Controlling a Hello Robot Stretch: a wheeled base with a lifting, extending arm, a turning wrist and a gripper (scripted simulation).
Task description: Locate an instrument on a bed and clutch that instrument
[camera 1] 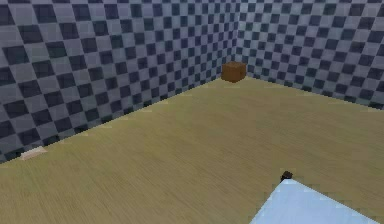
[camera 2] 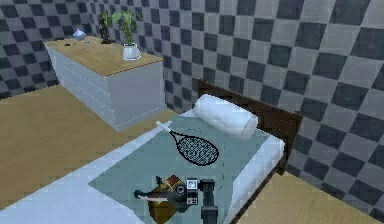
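Checkered walls, tan floor, bed, dresser, perhaps a corner box.

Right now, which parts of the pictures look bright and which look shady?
Arm side view: the white roll-shaped pillow catches the most light, while the dark brown wooden headboard behind it looks dim. Forward view: the tan wooden floor is evenly lit, and the small brown box sits by the darker checkered walls.
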